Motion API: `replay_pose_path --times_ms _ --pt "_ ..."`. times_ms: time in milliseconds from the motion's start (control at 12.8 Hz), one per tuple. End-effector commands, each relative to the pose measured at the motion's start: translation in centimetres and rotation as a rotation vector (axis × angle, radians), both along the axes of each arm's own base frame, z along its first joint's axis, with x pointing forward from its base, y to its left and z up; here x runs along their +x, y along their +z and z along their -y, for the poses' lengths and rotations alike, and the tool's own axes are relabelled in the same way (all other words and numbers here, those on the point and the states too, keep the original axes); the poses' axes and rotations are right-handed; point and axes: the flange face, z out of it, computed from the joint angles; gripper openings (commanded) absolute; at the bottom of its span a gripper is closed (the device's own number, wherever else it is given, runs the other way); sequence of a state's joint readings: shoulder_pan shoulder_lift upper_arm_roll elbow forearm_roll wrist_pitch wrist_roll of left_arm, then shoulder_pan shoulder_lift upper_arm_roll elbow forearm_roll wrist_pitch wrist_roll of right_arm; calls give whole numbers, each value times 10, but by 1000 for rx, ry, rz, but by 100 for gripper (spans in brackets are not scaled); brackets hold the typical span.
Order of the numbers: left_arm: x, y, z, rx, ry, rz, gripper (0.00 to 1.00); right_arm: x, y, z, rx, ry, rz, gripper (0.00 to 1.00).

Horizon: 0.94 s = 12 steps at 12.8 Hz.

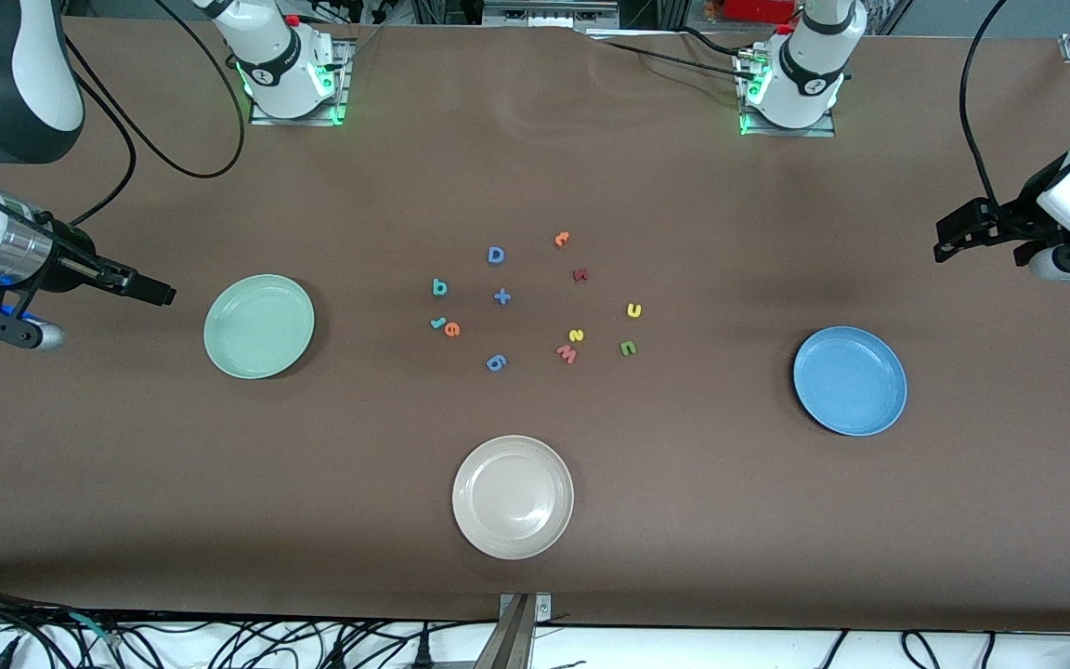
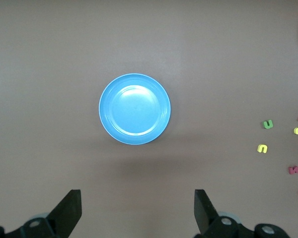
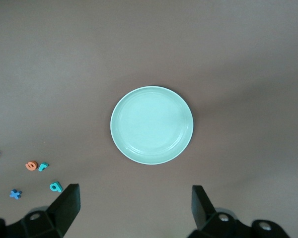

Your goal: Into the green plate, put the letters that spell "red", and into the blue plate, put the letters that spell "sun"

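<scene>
The mint-green plate [image 1: 259, 326] [image 3: 152, 125] lies toward the right arm's end, the sky-blue plate [image 1: 850, 380] [image 2: 134, 109] toward the left arm's end. Both hold nothing. Between them lie the teal r [image 1: 437, 322], orange e [image 1: 451, 329], teal d [image 1: 439, 288], yellow s [image 1: 576, 335], yellow u [image 1: 633, 310] and green n [image 1: 628, 348]. My right gripper [image 1: 159, 292] [image 3: 134, 201] hovers open beside the green plate. My left gripper [image 1: 958, 237] [image 2: 138, 206] hangs open over bare table by the blue plate.
A cream-white plate [image 1: 513, 497] sits nearer the front camera. Among the letters lie a blue D [image 1: 495, 255], a blue plus [image 1: 502, 297], a blue 6 [image 1: 496, 362], a pink W [image 1: 567, 353], an orange hooked letter [image 1: 562, 239] and a dark red one [image 1: 580, 274].
</scene>
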<state>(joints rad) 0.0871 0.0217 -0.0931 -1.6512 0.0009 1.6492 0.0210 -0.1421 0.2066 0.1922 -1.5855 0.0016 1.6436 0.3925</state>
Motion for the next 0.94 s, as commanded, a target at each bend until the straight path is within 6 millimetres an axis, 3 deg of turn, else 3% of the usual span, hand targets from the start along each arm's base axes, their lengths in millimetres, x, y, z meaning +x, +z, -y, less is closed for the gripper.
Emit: replay_pose_path --times_ms 0,469,859 --pt "-1 1 1 -15 -11 1 100 -3 1 0 -14 10 -2 99" --pt "-1 1 1 -15 -10 1 100 -4 12 7 -27 10 1 99" --pt "0 0 7 -15 -19 -1 100 -3 6 -1 -17 12 -10 99"
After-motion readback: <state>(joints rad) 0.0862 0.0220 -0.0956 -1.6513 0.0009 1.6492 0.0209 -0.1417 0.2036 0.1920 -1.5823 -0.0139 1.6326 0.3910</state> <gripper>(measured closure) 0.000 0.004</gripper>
